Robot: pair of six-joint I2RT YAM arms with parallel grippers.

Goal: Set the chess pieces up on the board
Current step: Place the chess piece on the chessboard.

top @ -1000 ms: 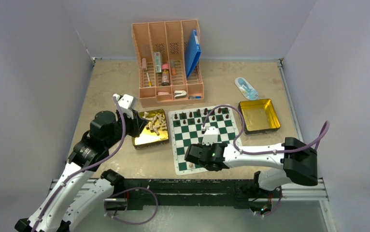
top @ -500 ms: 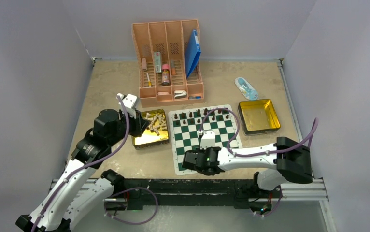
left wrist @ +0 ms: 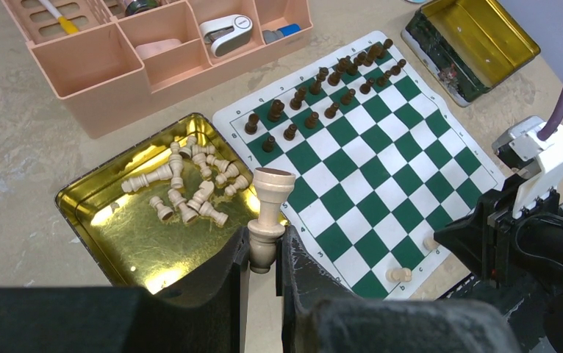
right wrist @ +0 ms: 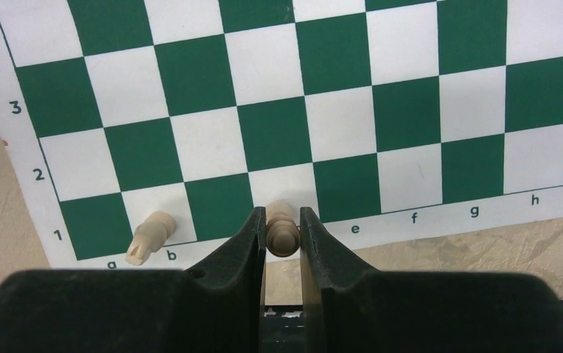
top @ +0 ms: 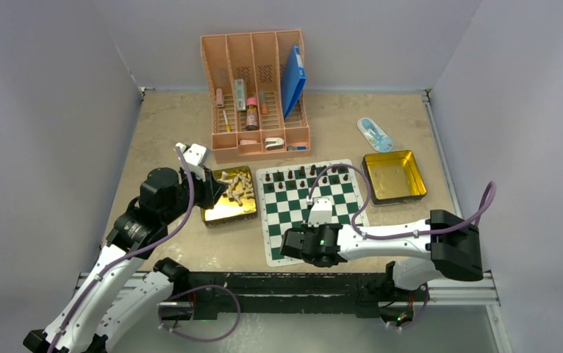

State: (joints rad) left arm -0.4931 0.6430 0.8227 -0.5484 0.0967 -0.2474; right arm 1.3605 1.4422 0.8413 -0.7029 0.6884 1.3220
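With the right jaws clamped on a pale piece (right wrist: 281,234) at the board's (right wrist: 341,125) near-edge d1 square, seat it upright and centred before releasing, while the left jaws, clamped on a second pale piece (left wrist: 270,209), hover near the gold tin (left wrist: 128,246).

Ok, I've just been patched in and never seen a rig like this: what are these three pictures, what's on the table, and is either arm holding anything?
Two robot arms are bolted at the table's near edge, each with a two-finger gripper. The wide picture looks down from above and behind; the other two come from wrist cameras. On the table: a green-and-white board with dark pieces on its far rows, a gold tin of pale pieces, a second gold tin, a pink organiser. The left gripper pinches a pale piece by its head end near the first tin. The right gripper holds a second pale piece at the board's near edge.
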